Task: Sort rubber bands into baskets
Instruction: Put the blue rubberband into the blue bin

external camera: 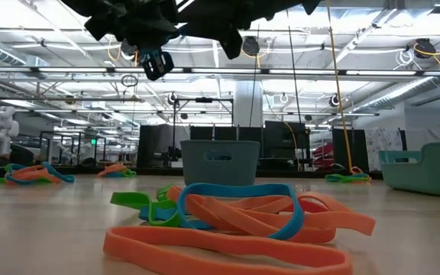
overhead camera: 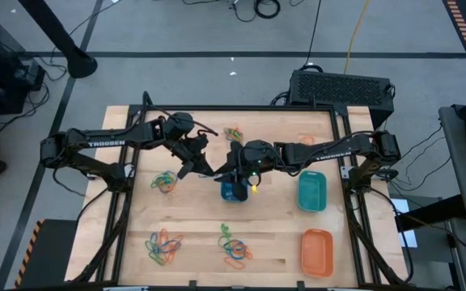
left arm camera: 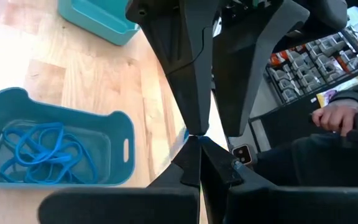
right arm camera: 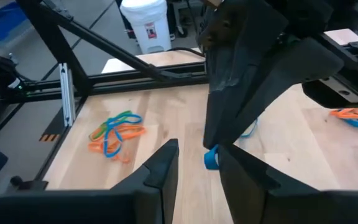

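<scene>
My left tool (left arm camera: 199, 137) is pinched together on a blue rubber band (left arm camera: 194, 138) beside the blue basket (left arm camera: 120, 134), the matching tub. My right tool (right arm camera: 197, 163) waits above that basket, fingers apart, holding nothing.

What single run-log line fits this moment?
left gripper: shut, beside blue basket | right gripper: over blue basket | blue bands inside

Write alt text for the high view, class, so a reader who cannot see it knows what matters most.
Seen from above, two dark robot arms meet over the blue basket at the middle of a wooden table, left gripper shut, right gripper beside it. A teal basket and an orange basket sit at right; mixed rubber bands lie in five clusters.
</scene>
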`<state>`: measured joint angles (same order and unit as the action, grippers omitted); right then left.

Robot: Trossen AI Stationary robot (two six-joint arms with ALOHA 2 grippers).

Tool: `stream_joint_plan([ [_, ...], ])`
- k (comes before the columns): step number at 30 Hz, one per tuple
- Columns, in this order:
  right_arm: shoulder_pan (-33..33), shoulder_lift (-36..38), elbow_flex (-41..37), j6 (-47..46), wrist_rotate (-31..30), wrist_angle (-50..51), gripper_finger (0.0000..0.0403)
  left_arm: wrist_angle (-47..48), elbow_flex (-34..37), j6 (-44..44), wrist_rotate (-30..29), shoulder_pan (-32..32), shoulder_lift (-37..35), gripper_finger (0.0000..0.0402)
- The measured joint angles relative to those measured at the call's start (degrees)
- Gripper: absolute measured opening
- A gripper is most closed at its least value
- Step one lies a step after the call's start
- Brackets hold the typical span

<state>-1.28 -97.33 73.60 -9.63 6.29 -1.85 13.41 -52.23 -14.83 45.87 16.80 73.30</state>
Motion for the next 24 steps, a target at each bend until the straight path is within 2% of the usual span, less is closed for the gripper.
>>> stream_joint_plan([
  [13, 0.0, -0.9, 0.0, -0.1, -0.3, -0.1, 0.0100, -0.3, 0.0, -1.4, -0.5, -0.4, 0.0, 0.0000],
  [17, 0.0, -0.9, 0.1, -0.1, -0.3, 0.0, 0.0070, -0.3, 0.0, -1.9, -1.0, -1.0, 0.0, 0.0010],
  [21, 0.1, -0.9, 0.0, -0.1, -0.3, 0.5, 0.0016, -0.3, 0.0, -2.7, -2.6, -1.7, 0.0, 0.0031],
  [24, 0.0, -0.9, 0.0, -0.2, -0.1, 0.7, 0.0007, -0.4, 0.0, -2.7, -2.9, -2.1, 0.0, 0.0052],
])
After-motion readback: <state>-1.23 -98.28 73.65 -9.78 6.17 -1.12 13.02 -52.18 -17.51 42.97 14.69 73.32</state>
